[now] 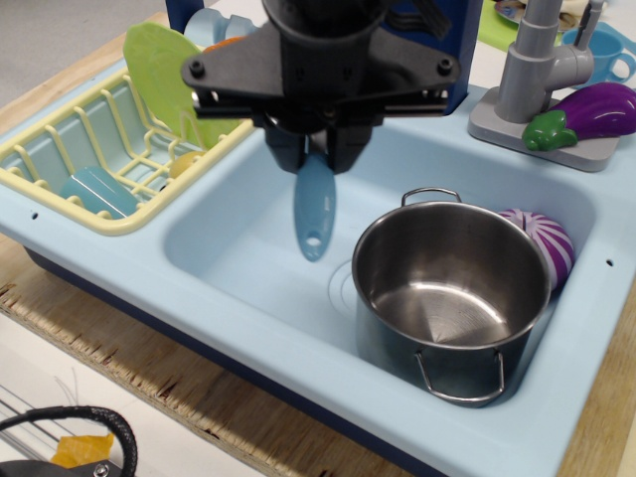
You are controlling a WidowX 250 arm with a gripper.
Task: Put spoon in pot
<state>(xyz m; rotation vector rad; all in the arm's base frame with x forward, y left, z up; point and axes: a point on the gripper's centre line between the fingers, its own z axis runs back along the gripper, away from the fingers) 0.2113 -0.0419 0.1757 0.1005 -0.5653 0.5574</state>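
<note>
My black gripper (316, 154) is shut on the light-blue spoon (314, 209) and holds it in the air above the sink basin. The spoon hangs straight down, its handle end with the small hole lowest. The shiny steel pot (452, 298) stands upright and empty in the right part of the sink, to the right of and below the spoon. The spoon's tip hangs just left of the pot's left rim, apart from it.
A purple-and-white striped toy vegetable (547, 238) lies behind the pot. The yellow dish rack (60, 149) at the left holds a green plate (164, 75). A grey faucet (537, 60) and a toy eggplant (591, 111) stand at the back right. The sink's front rim (248, 343) is near.
</note>
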